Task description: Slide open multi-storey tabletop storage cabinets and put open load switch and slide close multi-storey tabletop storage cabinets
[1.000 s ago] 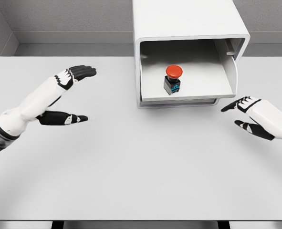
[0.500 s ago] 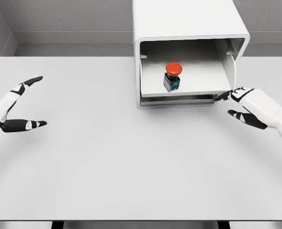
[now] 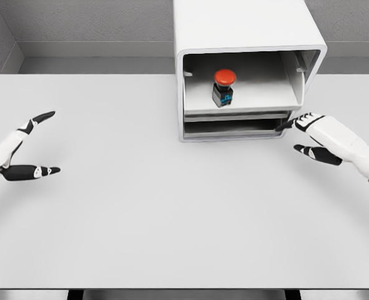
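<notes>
Now right hand (image 3: 318,134), fingers (image 3: 286,124) spread, empty, is touching the drawer (image 3: 240,107) front; switch (image 3: 223,87) is sitting inside, beyond the fingertips. Rigid, probably light drawer: push its front edge.

Tabletop (image 3: 172,212): plain white, flat, spanning nearly the full width of the head view. One item stands directly on it: a white storage cabinet (image 3: 246,25) at the far edge, right of centre, its open front facing the camera, base flush with the surface.
</notes>
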